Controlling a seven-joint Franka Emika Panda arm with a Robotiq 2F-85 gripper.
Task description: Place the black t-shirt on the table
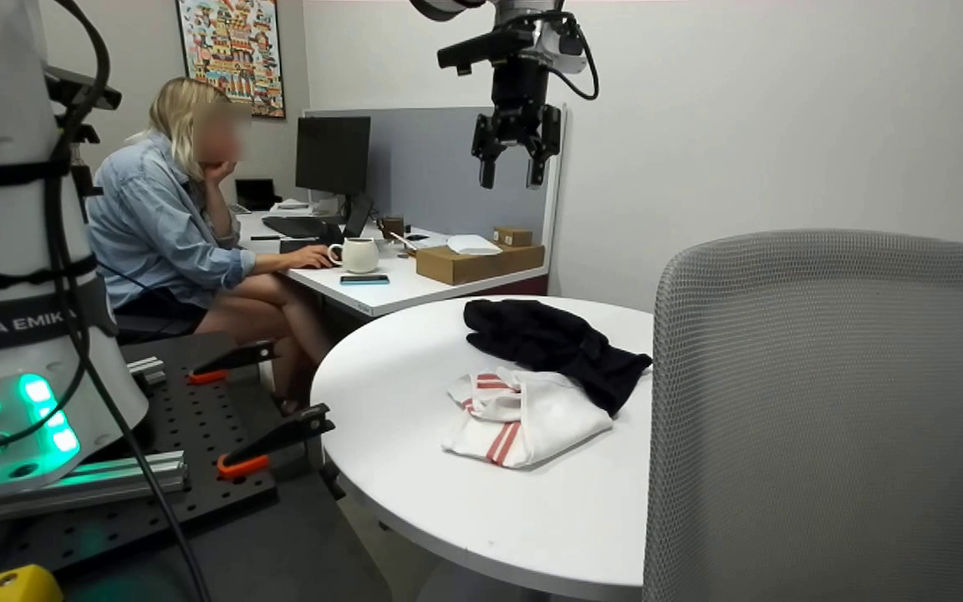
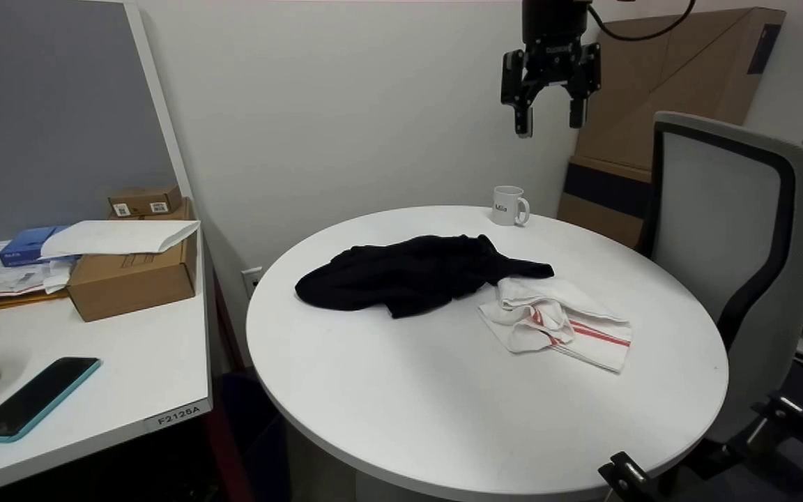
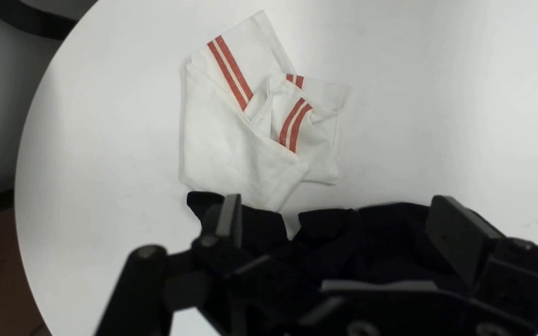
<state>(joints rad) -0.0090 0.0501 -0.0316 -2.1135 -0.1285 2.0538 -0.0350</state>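
The black t-shirt (image 1: 552, 339) lies crumpled and spread out on the round white table (image 1: 389, 418). In an exterior view it stretches across the table's middle and far part (image 2: 408, 275). Its edge meets the white-and-red cloth (image 2: 569, 321); which lies on top I cannot tell. My gripper (image 1: 512, 173) is open and empty, high above the table with its fingers pointing down. It also shows in an exterior view (image 2: 551, 123). In the wrist view the t-shirt (image 3: 381, 233) lies below, between and behind the open fingers (image 3: 339, 219), which hide part of it.
A white mug (image 2: 506, 206) stands at the table's far edge. A grey mesh chair (image 1: 833, 418) stands against the table and hides part of it. A desk (image 2: 143, 362) with cardboard boxes (image 2: 133, 282) is beside the table. A person (image 1: 164, 201) sits at that desk.
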